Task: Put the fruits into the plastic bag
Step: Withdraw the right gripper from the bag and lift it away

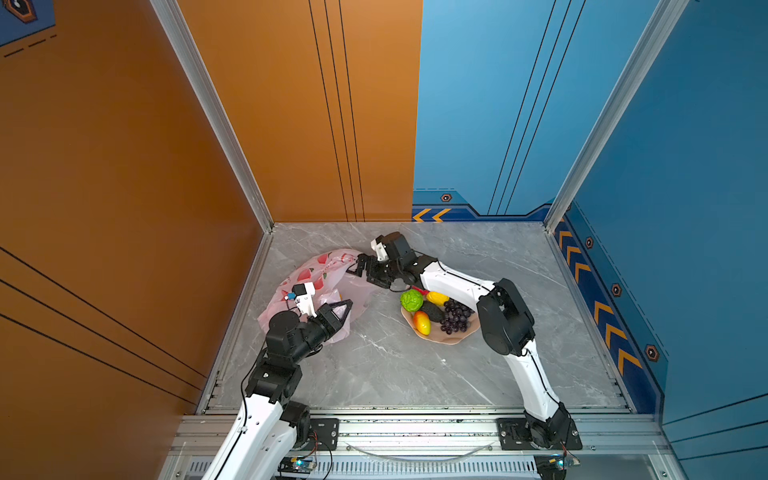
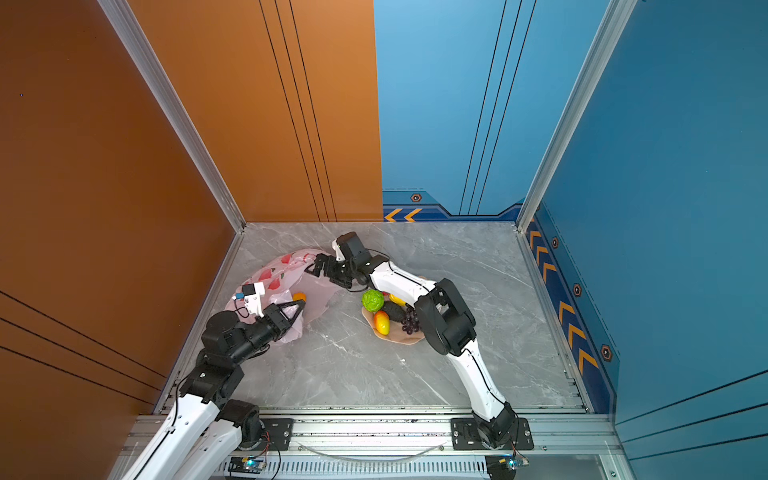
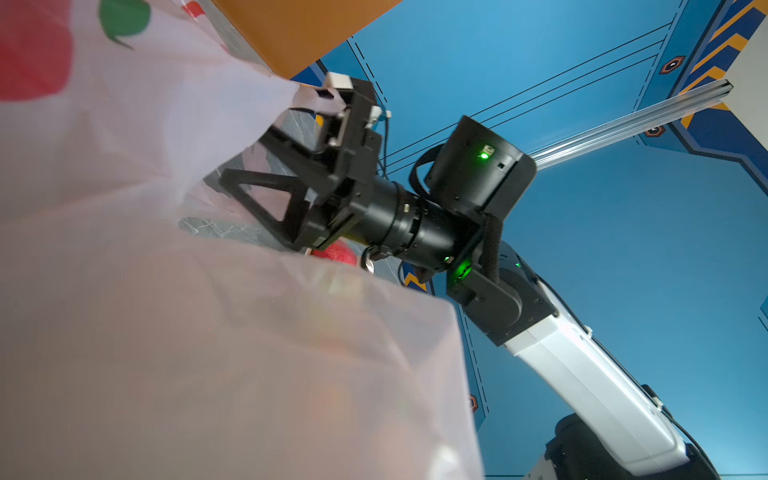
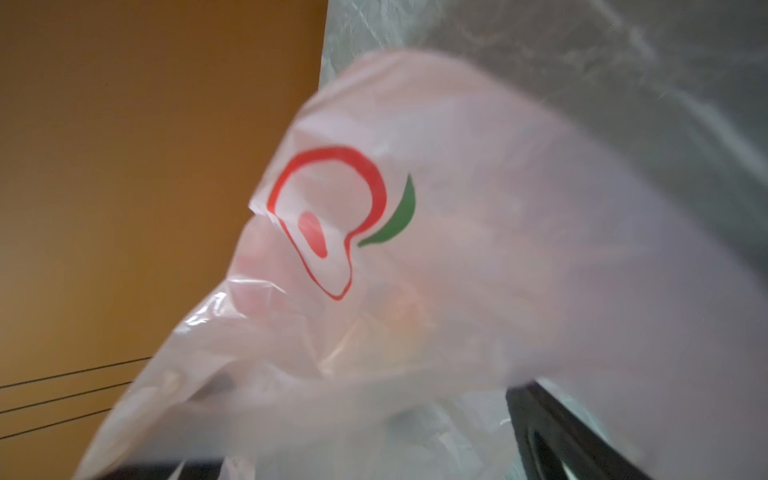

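The pale-pink plastic bag (image 1: pixel 316 276) (image 2: pixel 274 274) lies crumpled at the table's left, and an orange fruit (image 2: pixel 299 296) shows inside it. My left gripper (image 1: pixel 348 306) is shut on the bag's near edge, and film covers the left wrist view (image 3: pixel 208 332). At the bag's far rim, my right gripper (image 1: pixel 358 268) (image 3: pixel 249 158) stands open with film (image 4: pixel 415 249) draped over it. The other fruits sit in the peach bowl (image 1: pixel 453 340): green round fruit (image 1: pixel 411 300), mango (image 1: pixel 422 323), avocado (image 1: pixel 433 311), grapes (image 1: pixel 455 318) and a yellow fruit (image 1: pixel 437 297).
The right arm's forearm (image 1: pixel 457 284) passes over the bowl's far side, with a red fruit (image 3: pixel 336 253) just under it. Orange wall (image 1: pixel 124 208) stands close behind the bag. Bare marble table (image 1: pixel 374 365) stretches in front of both.
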Available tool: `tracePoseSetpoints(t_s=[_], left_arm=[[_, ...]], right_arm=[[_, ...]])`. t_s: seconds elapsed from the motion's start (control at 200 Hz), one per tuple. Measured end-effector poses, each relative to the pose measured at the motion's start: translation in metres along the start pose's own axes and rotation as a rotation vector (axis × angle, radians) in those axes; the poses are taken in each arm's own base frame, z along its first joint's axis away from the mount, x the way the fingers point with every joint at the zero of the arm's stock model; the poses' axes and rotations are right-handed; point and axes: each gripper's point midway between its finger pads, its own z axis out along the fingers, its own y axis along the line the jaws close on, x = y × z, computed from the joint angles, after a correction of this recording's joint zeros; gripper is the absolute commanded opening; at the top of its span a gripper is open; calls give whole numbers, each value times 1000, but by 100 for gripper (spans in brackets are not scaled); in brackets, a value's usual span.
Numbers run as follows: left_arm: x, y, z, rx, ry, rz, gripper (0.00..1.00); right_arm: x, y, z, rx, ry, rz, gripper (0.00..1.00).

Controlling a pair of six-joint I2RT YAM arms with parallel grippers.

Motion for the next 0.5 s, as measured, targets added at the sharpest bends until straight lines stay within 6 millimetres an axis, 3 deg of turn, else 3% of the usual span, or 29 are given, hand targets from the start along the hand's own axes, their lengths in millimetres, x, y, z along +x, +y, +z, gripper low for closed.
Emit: tracePoseSetpoints(t_s=[0.23,0.36,0.501], left_arm=[[-2,4,-1,-10,-1,-8,0],[-1,3,-1,-8,5,-9,0],[0,4,-1,-8,9,-11,0]], right_arm=[[-35,4,-33,-2,-77,47,99],[-30,5,-31,-8,-65,106,98],[-21,18,-25,-53,-38,176,98]])
